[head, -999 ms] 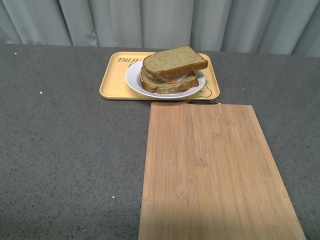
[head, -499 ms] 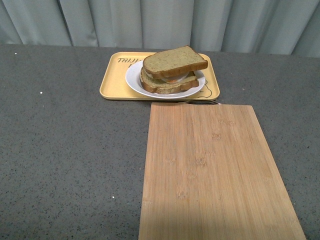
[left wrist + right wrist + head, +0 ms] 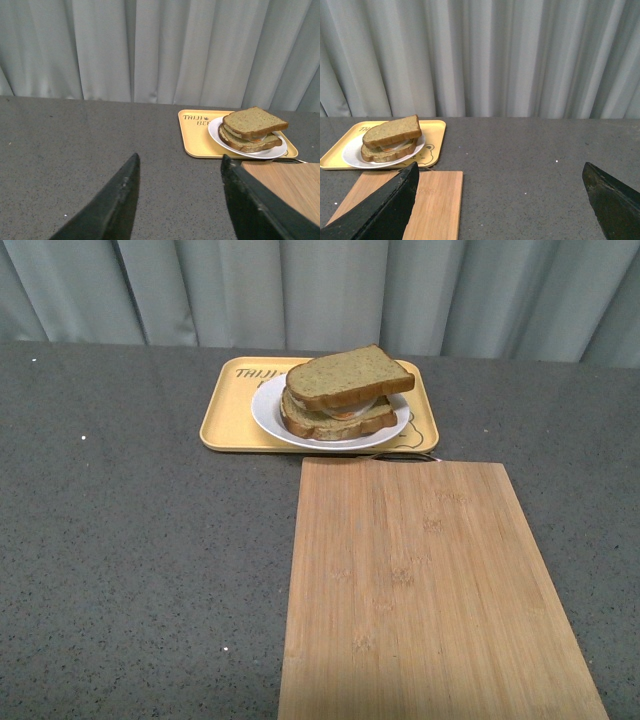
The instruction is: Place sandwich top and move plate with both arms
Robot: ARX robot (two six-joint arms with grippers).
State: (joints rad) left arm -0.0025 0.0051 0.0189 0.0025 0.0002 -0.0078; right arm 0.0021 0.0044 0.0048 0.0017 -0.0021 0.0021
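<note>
The sandwich top (image 3: pixel 348 376), a speckled greenish-brown slice, lies on the lower slice with egg filling on the white plate (image 3: pixel 400 424). That plate rests on the yellow tray (image 3: pixel 225 410). Neither arm shows in the front view. In the left wrist view my left gripper (image 3: pixel 180 162) is open over bare grey table, well short of the sandwich top (image 3: pixel 255 121) and plate (image 3: pixel 214 133). In the right wrist view my right gripper (image 3: pixel 501 172) stands wide open above the table, far from the sandwich top (image 3: pixel 392 131) on the plate (image 3: pixel 351 155).
A bamboo cutting board (image 3: pixel 420 590) lies just in front of the yellow tray, with a thin dark metal loop (image 3: pixel 405 455) at its far edge. Grey curtains (image 3: pixel 320 290) hang behind the dark speckled table (image 3: pixel 130 560).
The whole front view has shifted slightly: tray, sandwich and board sit a little lower in the picture. The sandwich top lies on the sandwich as before.
</note>
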